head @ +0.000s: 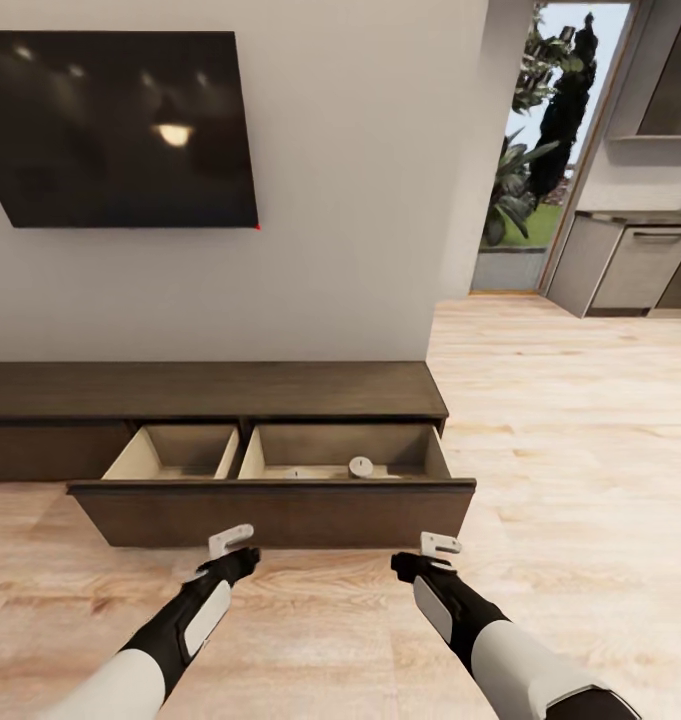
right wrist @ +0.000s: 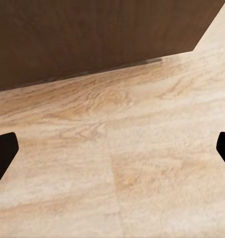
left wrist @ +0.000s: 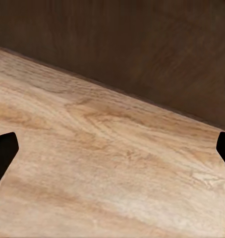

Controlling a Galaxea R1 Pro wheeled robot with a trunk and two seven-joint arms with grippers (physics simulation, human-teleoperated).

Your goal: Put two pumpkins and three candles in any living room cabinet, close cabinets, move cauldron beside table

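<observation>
You only got the tops of two candles (head: pixel 361 466) over the front panel of the open drawer (head: pixel 270 510); the smaller one (head: pixel 294 473) was too tiny to confirm. The drawer floor nearest you was hidden by that panel. The cabinet (head: pixel 180 390) ran off the head view's left edge. In your wrist views each gripper's fingertips (left wrist: pixel 3 151) (right wrist: pixel 3 151) were cut off at the side edges. The left gripper (head: pixel 230 541) and right gripper (head: pixel 440 545) were too small in the head view to read their gap.
</observation>
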